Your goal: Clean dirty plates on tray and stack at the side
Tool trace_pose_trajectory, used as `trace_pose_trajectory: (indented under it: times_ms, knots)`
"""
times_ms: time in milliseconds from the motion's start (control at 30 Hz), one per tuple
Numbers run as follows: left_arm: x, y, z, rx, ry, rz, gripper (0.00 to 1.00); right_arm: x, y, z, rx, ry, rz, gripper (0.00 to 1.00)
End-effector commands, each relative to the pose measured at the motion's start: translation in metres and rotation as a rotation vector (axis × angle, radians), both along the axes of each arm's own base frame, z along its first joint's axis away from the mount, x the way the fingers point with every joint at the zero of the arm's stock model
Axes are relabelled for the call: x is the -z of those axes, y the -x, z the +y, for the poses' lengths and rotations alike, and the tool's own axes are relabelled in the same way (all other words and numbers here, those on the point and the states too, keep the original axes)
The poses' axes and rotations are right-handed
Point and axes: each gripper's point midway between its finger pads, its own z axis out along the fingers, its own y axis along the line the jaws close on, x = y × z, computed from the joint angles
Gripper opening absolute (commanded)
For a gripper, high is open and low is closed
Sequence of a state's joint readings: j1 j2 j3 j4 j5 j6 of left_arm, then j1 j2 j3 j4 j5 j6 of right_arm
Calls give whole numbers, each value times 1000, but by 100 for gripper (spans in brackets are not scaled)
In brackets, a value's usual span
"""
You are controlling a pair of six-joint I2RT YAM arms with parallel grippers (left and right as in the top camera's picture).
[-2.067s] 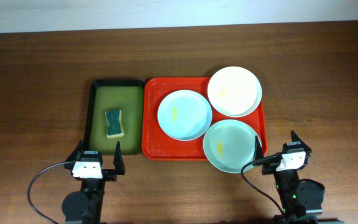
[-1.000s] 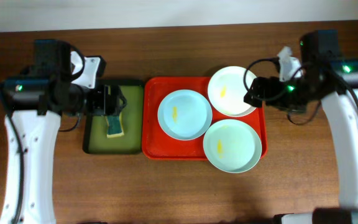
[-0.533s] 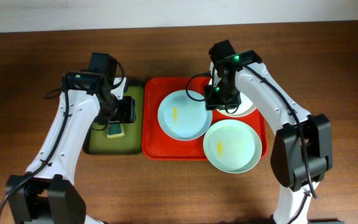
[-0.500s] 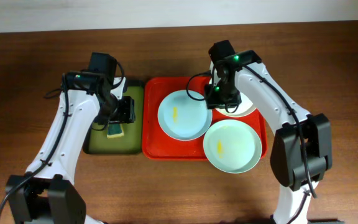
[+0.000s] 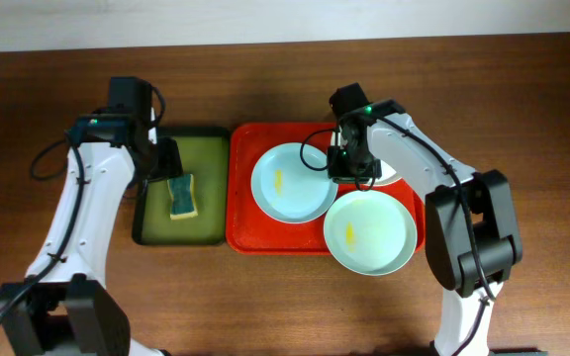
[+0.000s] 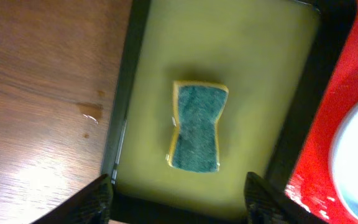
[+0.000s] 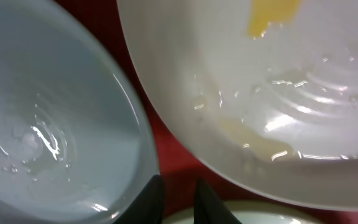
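Observation:
The red tray (image 5: 245,227) holds three plates. The light blue plate (image 5: 290,188) is at its left, the white plate (image 5: 386,171) at the back right, mostly under my right arm, and the mint green plate (image 5: 369,232) at the front right. Each shows a yellow smear. My right gripper (image 5: 349,170) hangs low over the gap between the light blue (image 7: 48,124) and white (image 7: 278,106) plates. Its fingers (image 7: 179,200) are a narrow gap apart with only red tray (image 7: 173,143) between them. My left gripper (image 6: 180,205) is partly open above a green-and-yellow sponge (image 6: 196,126).
The sponge (image 5: 182,195) lies in the narrow dark green tray (image 5: 156,222) just left of the red tray. Bare wooden table surrounds both trays. The mint plate's front edge overhangs the red tray's rim.
My left arm drew back toward the far left of the green tray. My right gripper moved left and toward the back, coming in between the light blue and white plates. Plates and sponge have not moved.

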State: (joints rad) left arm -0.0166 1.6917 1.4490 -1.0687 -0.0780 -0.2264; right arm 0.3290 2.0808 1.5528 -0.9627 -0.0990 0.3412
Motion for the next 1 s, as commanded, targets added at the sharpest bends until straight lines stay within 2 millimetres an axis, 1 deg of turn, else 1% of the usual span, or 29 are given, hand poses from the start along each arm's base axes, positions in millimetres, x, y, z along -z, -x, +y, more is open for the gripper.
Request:
trace_pose_trajectory:
  times_ms: [0, 33, 100, 167, 200, 233, 300, 333, 400, 467, 500, 533, 567, 600, 633, 733, 767, 833, 867, 900, 933, 967]
  knots:
    - [1, 3, 9, -54, 97, 9, 67, 5, 3, 17, 0, -86, 13, 18]
    - [1, 3, 9, -54, 97, 9, 67, 4, 1, 19, 1, -97, 5, 18]
    - [1, 4, 9, -54, 97, 11, 67, 5, 2, 19, 1, -96, 8, 11]
    - [1, 4, 9, -54, 97, 10, 68, 7, 4, 18, 1, -94, 15, 10]
    - [1, 4, 9, -54, 97, 10, 68, 10, 7, 17, 2, -90, 26, 11]
    - [1, 4, 9, -54, 97, 10, 69, 16, 10, 16, 1, -90, 28, 15]
    - [1, 4, 9, -53, 100, 10, 70, 17, 9, 16, 1, -93, 20, 13]
    - [1, 4, 9, -53, 100, 10, 70, 16, 8, 18, 0, -101, 15, 18]
    - [1, 4, 8, -53, 100, 11, 70, 6, 4, 21, -10, -110, 11, 27]
    - [1, 4, 8, -53, 100, 11, 70, -8, -3, 23, -12, -114, -3, 30]
    - [1, 4, 8, -53, 100, 11, 70, -11, -6, 24, -12, -117, -10, 29]
    - [1, 4, 8, -53, 100, 11, 70, -10, -4, 23, -8, -116, -4, 22]
    - [2, 4, 8, -53, 100, 12, 70, -6, 0, 23, -9, -111, 8, 19]
    - [2, 4, 8, -53, 100, 14, 71, -2, 2, 23, -12, -109, 14, 20]
    - [2, 4, 8, -53, 100, 14, 71, 2, 3, 23, -14, -109, 13, 24]
    - [2, 5, 8, -54, 100, 15, 71, 11, 4, 23, -14, -111, 3, 24]
    - [2, 5, 8, -54, 100, 15, 72, 11, 3, 23, -14, -109, 0, 20]
    - [2, 5, 8, -54, 100, 15, 72, 11, 4, 23, -14, -109, 1, 16]
    - [2, 5, 8, -54, 100, 15, 72, 13, 5, 22, -14, -108, 6, 11]
    - [2, 5, 8, -54, 100, 15, 72, 13, 6, 22, -14, -107, 8, 9]
    - [2, 5, 8, -54, 100, 15, 72, 13, 6, 22, -14, -107, 8, 5]
    - [2, 5, 8, -54, 100, 15, 73, 13, 3, 23, -14, -111, -2, 4]
